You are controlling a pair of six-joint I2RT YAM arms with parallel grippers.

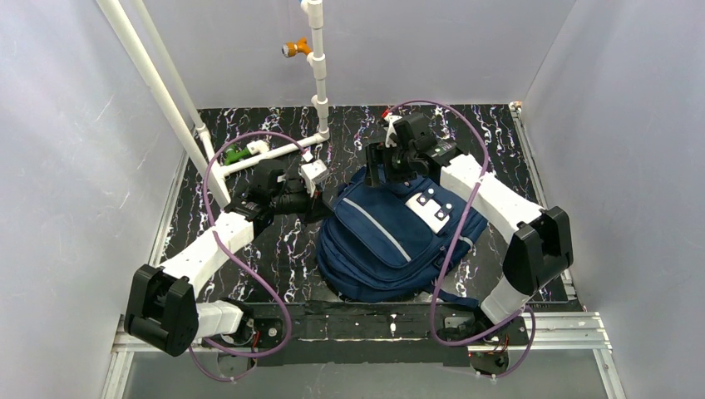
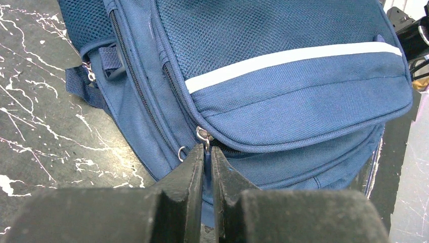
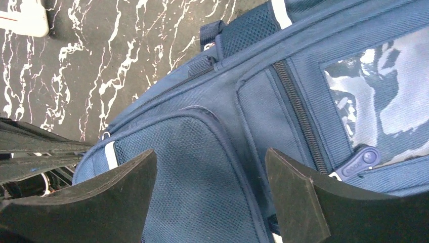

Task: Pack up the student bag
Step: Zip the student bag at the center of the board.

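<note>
gently: a slow, straight pull wins this step

the student bag (image 1: 399, 241) lies flat on the marbled table (image 1: 274, 249), between the two arms. on the bag's left side, toward its far end, your left gripper (image 2: 207, 161) is pinched tight on the small metal zip pull (image 2: 203, 134), just under the flap with the pale stripe (image 2: 293, 63). over the bag's far end your right gripper (image 3: 210, 185) hangs with its jaws wide apart, holding nothing, with a mesh panel (image 3: 192, 167) beneath it.

the step in hand looks like working that zip along its track. draw the pull along the line of the teeth, not up and away from the bag, or the thin tab may slip out of the grip. the fabric looks soft and will likely bunch and drag with you, so bring the right gripper down to press or pinch the bag near the mesh as an anchor first. move slowly; if the whole bag slides, stop and brace it.
</note>
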